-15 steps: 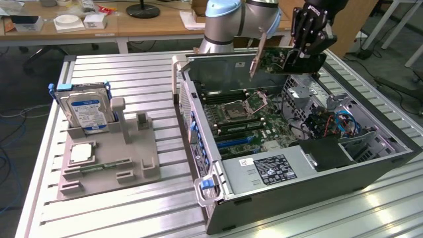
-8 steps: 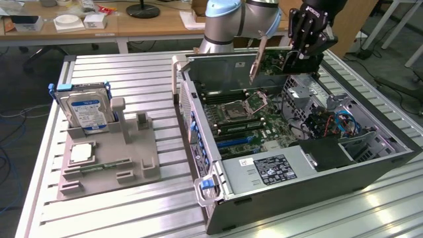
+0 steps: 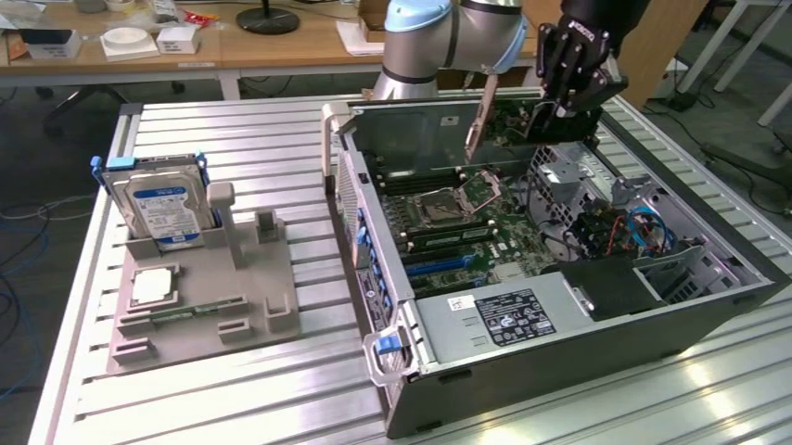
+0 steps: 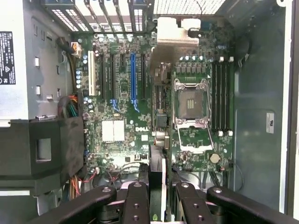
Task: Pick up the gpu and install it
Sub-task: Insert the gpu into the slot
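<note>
The black tool [image 4: 160, 201] is gripping the gpu [image 4: 158, 163] edge-on, its fingers [image 4: 137, 196] set narrowly and closing on either face of the card. Tool and card are hanging over the open computer case [image 3: 594, 371], above its far end in the exterior view, and the card is being held clear of the board beneath. Below it the green motherboard [image 4: 140, 116] is lying exposed, showing a blue expansion slot [image 4: 133, 77] among black and white ones and a CPU socket [image 4: 190, 102] beside them. A power supply [image 3: 520, 315] is sitting at the case's near end. Towards the exterior view's left, a grey parts holder [image 3: 236, 297] is resting on the slatted worktop [image 3: 185, 408], carrying an upright hard drive [image 3: 161, 209] and a RAM stick [image 3: 192, 311].
</note>
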